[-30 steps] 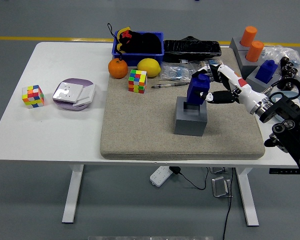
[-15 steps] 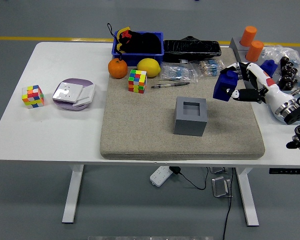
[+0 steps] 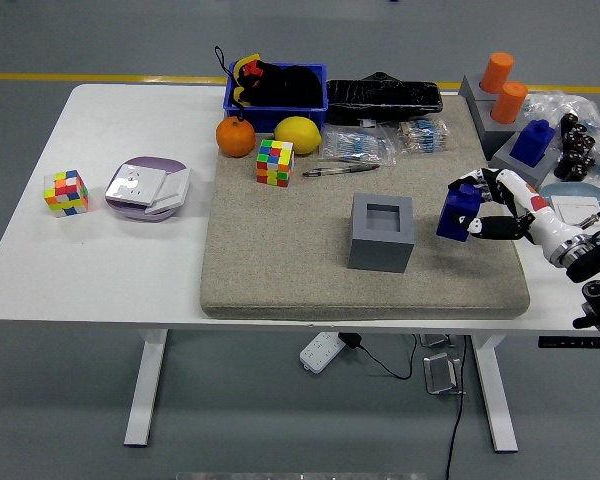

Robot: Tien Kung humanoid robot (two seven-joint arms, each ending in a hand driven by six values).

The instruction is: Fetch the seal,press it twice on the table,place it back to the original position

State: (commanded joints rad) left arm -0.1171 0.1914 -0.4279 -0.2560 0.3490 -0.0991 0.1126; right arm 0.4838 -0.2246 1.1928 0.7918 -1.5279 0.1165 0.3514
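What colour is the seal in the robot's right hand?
Dark blue seal, gripped by the right hand; head view.

Taking the grey block with its dark square opening as the landmark: it sits on a beige, speckled mat over a white table. Right of the block, a deep blue seal sits in a white-and-black right hand with red accents. Up and left of the block are a multicoloured cube, a yellow lemon and an orange fruit. Behind those stands a blue bin with black contents. Far left of the block lie another chequered cube and a lilac-and-white stack. Up and right of the block stand two orange cylinders.
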